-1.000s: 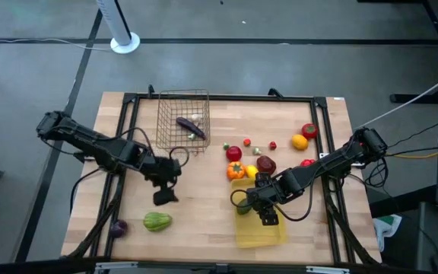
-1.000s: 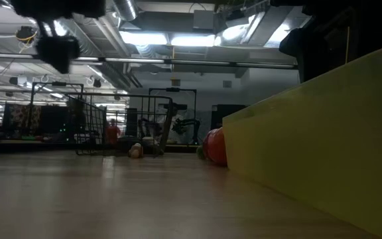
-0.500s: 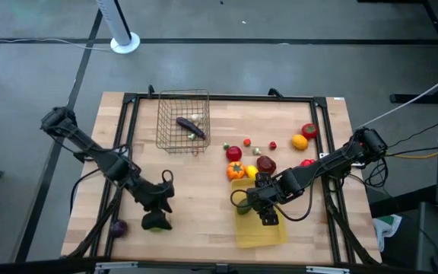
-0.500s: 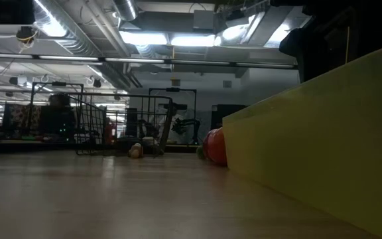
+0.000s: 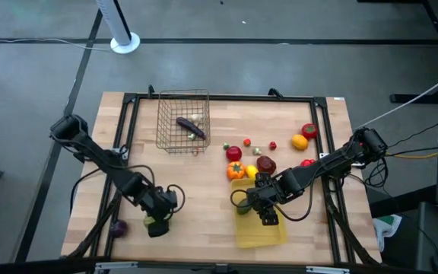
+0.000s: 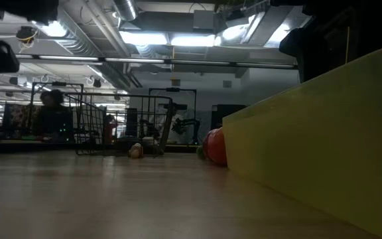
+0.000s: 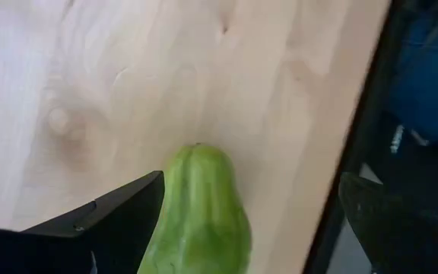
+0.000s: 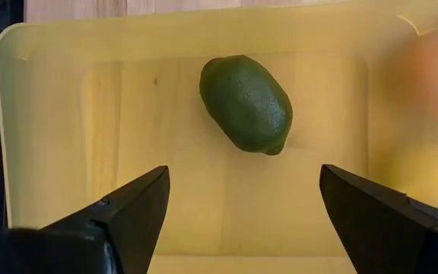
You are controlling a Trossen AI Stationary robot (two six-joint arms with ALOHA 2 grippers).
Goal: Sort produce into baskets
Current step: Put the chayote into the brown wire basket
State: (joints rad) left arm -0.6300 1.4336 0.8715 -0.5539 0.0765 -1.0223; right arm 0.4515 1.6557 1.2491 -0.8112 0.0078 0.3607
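Now my left claw (image 5: 158,226) hangs low over the near left part of the table (image 5: 204,190), jaws spread wide and gripping nothing. Between my two fingers lies the green squash (image 7: 198,217), resting on the wood. Its long axis runs straight ahead of the claw, the narrow tip pointing away from me and the fat end tucked back under my wrist. One finger (image 7: 105,217) sits just beside its flank, not touching as far as I can tell; the other finger (image 7: 398,221) stands well off on the far side, out over the table's black edge rail. So the squash is off-centre in my opening, close to one finger. I judge the claw needs to slide across away from the rail side before it closes, or the squash could roll away from the near finger. A purple piece (image 5: 118,227) lies to one side of my claw, toward the table's corner.

Ahead and well apart stands the wire basket (image 5: 183,122), where I reckon this squash belongs.

Over on the right, my right claw (image 5: 268,215) hovers above the yellow tray (image 8: 226,190), also spread and empty. A green lime (image 8: 245,103) lies in the tray ahead of those fingers, tilted across their line. More produce (image 5: 265,165) sits just past the tray.
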